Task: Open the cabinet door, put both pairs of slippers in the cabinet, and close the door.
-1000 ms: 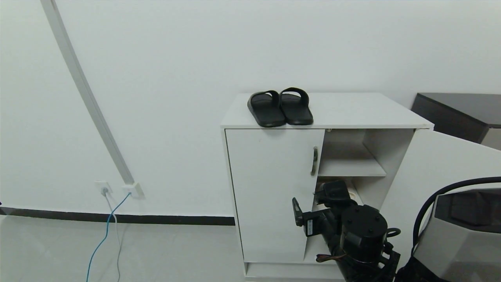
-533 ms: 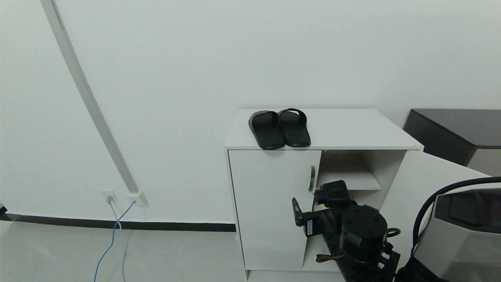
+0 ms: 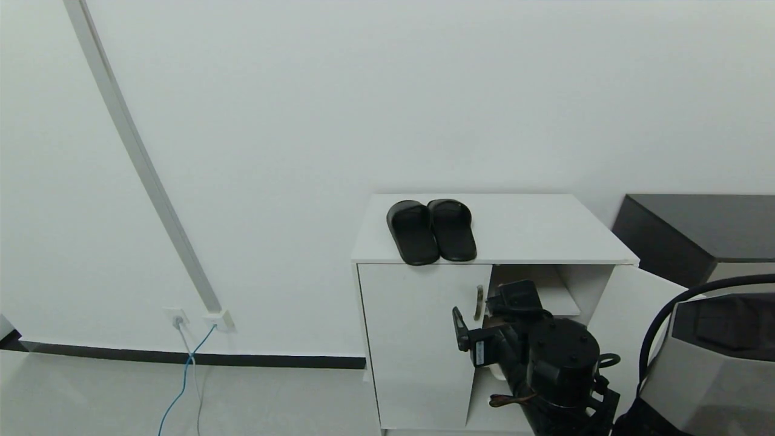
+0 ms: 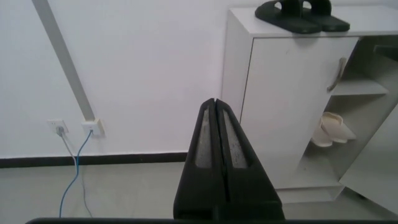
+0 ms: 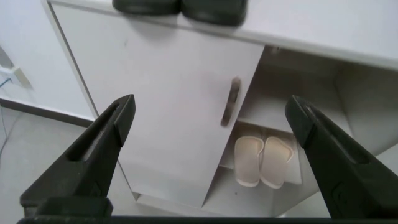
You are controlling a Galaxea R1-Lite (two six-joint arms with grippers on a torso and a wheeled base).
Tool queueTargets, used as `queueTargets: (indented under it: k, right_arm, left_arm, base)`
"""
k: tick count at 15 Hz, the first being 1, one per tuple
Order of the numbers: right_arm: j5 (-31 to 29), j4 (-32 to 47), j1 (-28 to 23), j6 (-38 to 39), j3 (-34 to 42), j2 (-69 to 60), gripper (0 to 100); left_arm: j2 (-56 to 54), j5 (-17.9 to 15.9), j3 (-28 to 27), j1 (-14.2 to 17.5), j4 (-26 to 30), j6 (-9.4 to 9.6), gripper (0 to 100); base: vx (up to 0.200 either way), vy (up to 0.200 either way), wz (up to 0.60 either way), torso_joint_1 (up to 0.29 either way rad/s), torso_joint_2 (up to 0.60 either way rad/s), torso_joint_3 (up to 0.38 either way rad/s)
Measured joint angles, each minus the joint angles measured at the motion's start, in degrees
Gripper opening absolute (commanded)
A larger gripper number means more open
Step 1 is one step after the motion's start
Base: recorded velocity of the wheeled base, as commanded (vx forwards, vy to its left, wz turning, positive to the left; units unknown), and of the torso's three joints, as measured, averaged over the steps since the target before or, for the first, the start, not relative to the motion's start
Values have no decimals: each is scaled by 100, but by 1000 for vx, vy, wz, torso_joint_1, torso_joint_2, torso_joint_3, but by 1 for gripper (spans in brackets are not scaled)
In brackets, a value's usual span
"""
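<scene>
The black pair of slippers (image 3: 432,231) lies side by side on top of the white cabinet (image 3: 545,227), near its left front edge. The pale pair of slippers (image 5: 264,160) stands inside on a lower shelf, in the half where the right door (image 3: 629,327) is open; the left door (image 3: 418,339) is closed. The left tool (image 4: 216,106) has its two fingers pressed together with nothing between them, and the right tool (image 5: 211,106) is spread wide and empty in front of the cabinet.
</scene>
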Motion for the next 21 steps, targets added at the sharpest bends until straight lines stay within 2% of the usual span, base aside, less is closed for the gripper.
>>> queueTargets:
  k: [14, 15, 21]
  right_arm:
    - [155, 38, -21, -166, -45, 20, 100]
    - [174, 273, -21, -168, -177, -7, 100]
    - [191, 3142, -173, 324, -1547, -589, 100]
  left_arm:
    - [0, 0, 0, 0, -2, 2, 0]
    - [0, -1, 0, 0, 0, 6, 0]
    - [0, -1, 0, 0, 0, 27, 0]
  base:
    - [0, 0, 0, 167, -361, -195]
    - [0, 0, 0, 0, 0, 0]
    - [0, 0, 0, 0, 0, 0]
